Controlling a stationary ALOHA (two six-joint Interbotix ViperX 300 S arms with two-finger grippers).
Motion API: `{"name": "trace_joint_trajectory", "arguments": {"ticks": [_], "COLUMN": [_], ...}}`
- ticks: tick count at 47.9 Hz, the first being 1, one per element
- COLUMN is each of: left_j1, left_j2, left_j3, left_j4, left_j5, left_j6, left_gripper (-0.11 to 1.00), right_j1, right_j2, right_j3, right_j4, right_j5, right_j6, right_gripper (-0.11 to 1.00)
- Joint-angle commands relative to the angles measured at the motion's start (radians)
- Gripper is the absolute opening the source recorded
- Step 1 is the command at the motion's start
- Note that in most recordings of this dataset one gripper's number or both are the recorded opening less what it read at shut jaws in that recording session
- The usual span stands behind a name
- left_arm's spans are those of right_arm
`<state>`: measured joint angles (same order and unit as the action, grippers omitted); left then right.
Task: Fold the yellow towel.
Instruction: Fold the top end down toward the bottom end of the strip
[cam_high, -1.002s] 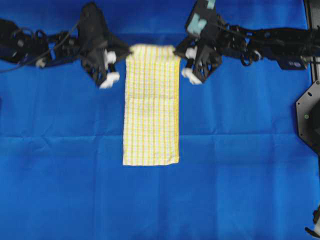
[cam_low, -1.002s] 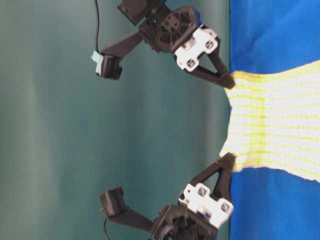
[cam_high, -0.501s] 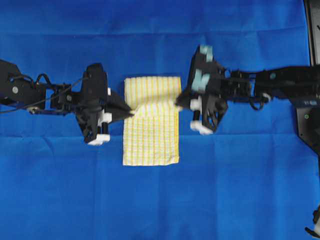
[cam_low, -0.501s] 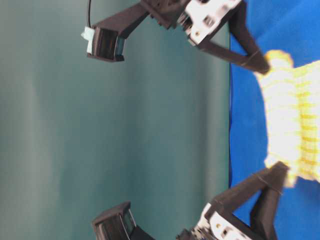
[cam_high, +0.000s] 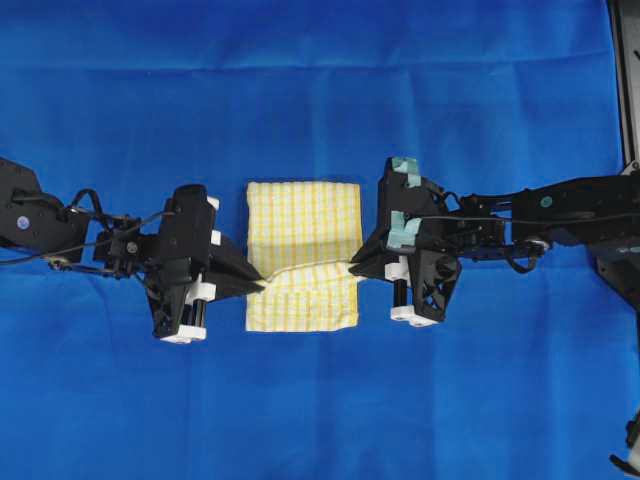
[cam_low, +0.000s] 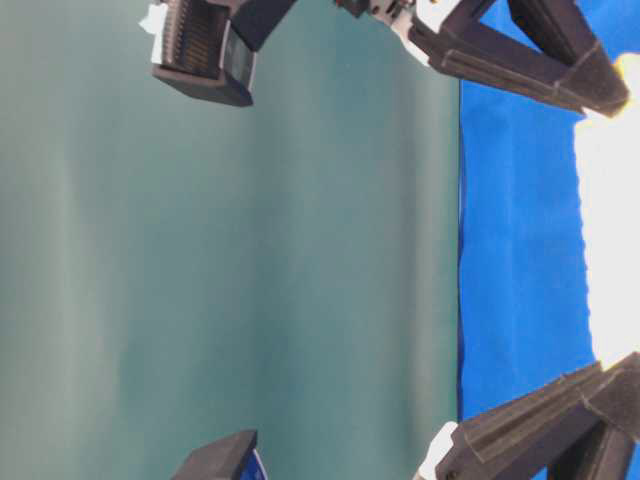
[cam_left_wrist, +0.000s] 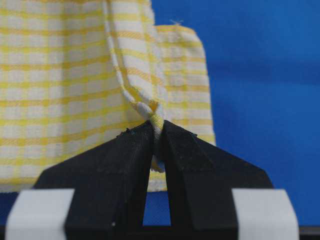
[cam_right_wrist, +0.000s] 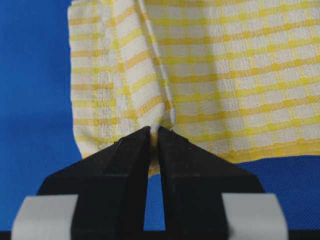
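Note:
The yellow towel (cam_high: 302, 240) lies on the blue cloth at the middle of the overhead view, its far half doubled over its near half. My left gripper (cam_high: 257, 285) is shut on the towel's folded-over left corner, which shows pinched between the pads in the left wrist view (cam_left_wrist: 156, 131). My right gripper (cam_high: 355, 268) is shut on the right corner, pinched likewise in the right wrist view (cam_right_wrist: 154, 132). The held edge runs between the two grippers a little short of the towel's near edge (cam_high: 300, 322). The towel also shows in the table-level view (cam_low: 610, 230).
The large blue cloth (cam_high: 320, 400) covers the whole table. A black mount (cam_high: 625, 150) stands at the right edge. A green wall (cam_low: 250, 250) fills most of the table-level view.
Both grippers have carried the towel's far edge toward the near edge, from the far end of the table to just over the near half. The folded-over flap has grown longer.

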<state>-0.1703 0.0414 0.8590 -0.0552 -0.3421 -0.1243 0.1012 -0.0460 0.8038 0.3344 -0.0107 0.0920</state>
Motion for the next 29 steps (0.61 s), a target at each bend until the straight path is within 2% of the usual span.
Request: {"name": "trace_joint_trajectory", "arguments": {"ticks": [1,29], "left_j1": [-0.012,-0.026], "left_j2": [-0.008,0.055], "left_j3": [-0.02,-0.043], "left_j4": [-0.002,-0.002], "left_j5": [-0.003,-0.003], "left_j6": [0.0,-0.002], "left_gripper": [0.06,0.06], "right_j1": [0.015,0.051], "right_j2": [0.003,0.072], "right_j3": [-0.026,-0.054], "right_j4": [0.003,0.008], "right_j5": [-0.008,-0.012], "right_j6": [0.0,0.0], "right_gripper": [0.05,0.06]}}
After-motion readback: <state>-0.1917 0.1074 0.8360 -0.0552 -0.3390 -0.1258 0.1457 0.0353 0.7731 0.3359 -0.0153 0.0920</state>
